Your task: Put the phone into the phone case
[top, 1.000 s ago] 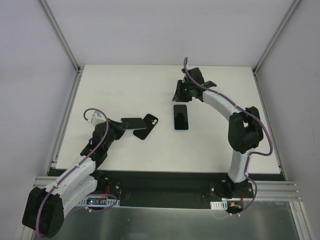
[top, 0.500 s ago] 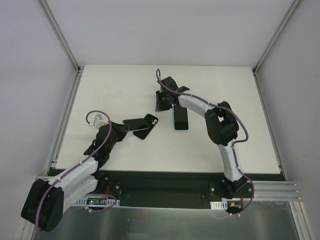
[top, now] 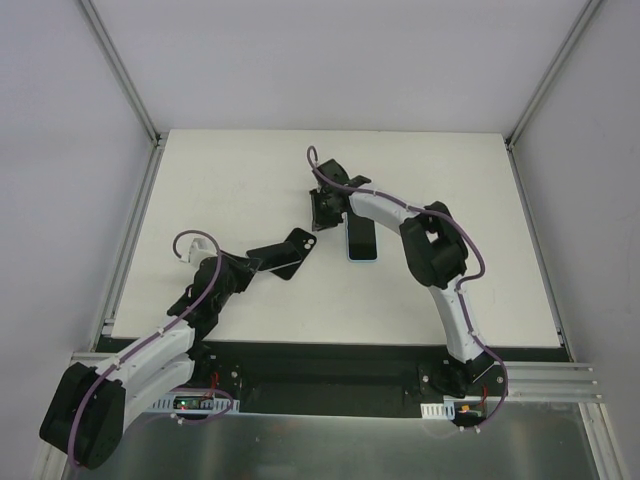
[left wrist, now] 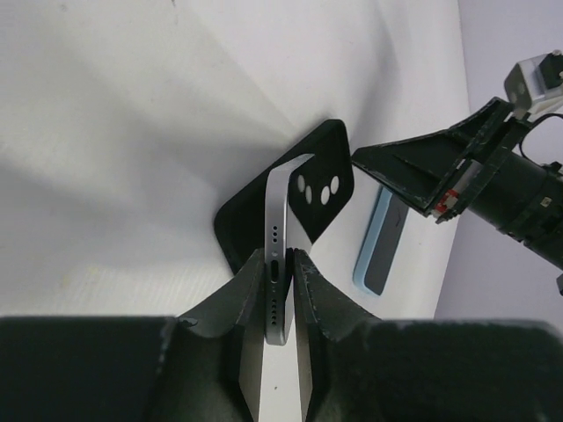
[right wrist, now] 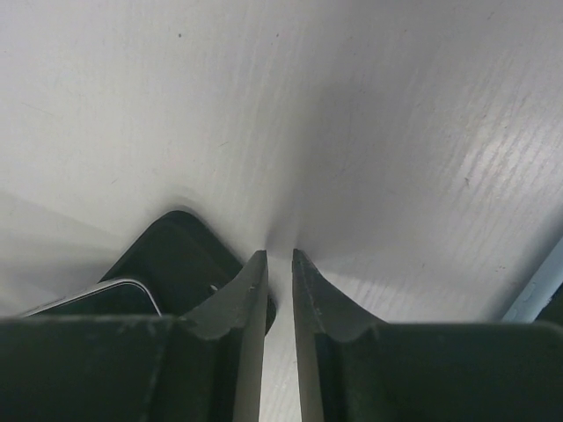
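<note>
My left gripper [top: 258, 261] [left wrist: 280, 257] is shut on the bottom edge of a silver-edged phone [top: 276, 251] [left wrist: 280, 224] and holds it on edge, tilted over a black phone case [top: 298, 250] [left wrist: 236, 230]. The case lies on the white table, with its camera holes at the far corner. My right gripper [top: 320, 214] [right wrist: 280, 257] has its fingers almost together with nothing between them. It is low over the table at the case's far corner [right wrist: 180, 255]. The phone's rim [right wrist: 106, 294] shows in the right wrist view.
A second phone in a light blue case [top: 361, 240] [left wrist: 380, 242] lies face up just right of the right gripper. The white table [top: 230, 180] is bounded by metal rails and grey walls.
My right gripper has swung left from behind the blue phone to the black case's far corner. My left gripper has lowered and tilted the phone over the case.
</note>
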You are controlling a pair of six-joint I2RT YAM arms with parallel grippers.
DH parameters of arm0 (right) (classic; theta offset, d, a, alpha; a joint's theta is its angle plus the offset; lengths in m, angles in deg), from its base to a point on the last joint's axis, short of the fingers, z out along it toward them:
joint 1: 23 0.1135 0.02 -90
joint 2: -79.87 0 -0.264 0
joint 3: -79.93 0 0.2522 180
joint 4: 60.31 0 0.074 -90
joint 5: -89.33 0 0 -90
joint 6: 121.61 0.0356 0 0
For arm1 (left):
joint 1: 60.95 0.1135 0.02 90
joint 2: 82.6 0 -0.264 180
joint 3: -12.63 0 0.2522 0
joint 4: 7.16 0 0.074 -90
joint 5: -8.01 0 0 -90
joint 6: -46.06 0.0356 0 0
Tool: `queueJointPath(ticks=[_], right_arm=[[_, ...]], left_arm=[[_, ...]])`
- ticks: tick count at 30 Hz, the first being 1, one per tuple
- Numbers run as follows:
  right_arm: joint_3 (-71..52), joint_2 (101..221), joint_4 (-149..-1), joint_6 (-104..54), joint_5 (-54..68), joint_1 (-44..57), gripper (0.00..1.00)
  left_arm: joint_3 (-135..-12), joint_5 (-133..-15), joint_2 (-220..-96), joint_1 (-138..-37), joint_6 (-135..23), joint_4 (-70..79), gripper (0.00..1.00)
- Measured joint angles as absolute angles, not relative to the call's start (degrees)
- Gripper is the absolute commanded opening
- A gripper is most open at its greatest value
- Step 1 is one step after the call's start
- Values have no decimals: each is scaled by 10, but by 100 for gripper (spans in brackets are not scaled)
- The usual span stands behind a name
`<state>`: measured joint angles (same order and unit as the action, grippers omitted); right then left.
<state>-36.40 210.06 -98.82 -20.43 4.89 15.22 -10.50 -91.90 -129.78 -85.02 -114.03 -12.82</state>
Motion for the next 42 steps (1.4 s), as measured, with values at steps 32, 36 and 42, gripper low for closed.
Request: queueJointPath(ticks=[32, 36, 42], right_arm=[[-213, 2023, -875, -152, 23, 168, 13], [-172, 1994, -875, -147, 12, 169, 13], [-124, 1962, -870, -140, 28, 180, 13]], left_arm=[[-101, -935, -1344, -914, -1210, -122, 0], [-125, -940, -1344, -914, -1207, -87, 0], [-149, -943, -1347, -905, -1191, -47, 0]])
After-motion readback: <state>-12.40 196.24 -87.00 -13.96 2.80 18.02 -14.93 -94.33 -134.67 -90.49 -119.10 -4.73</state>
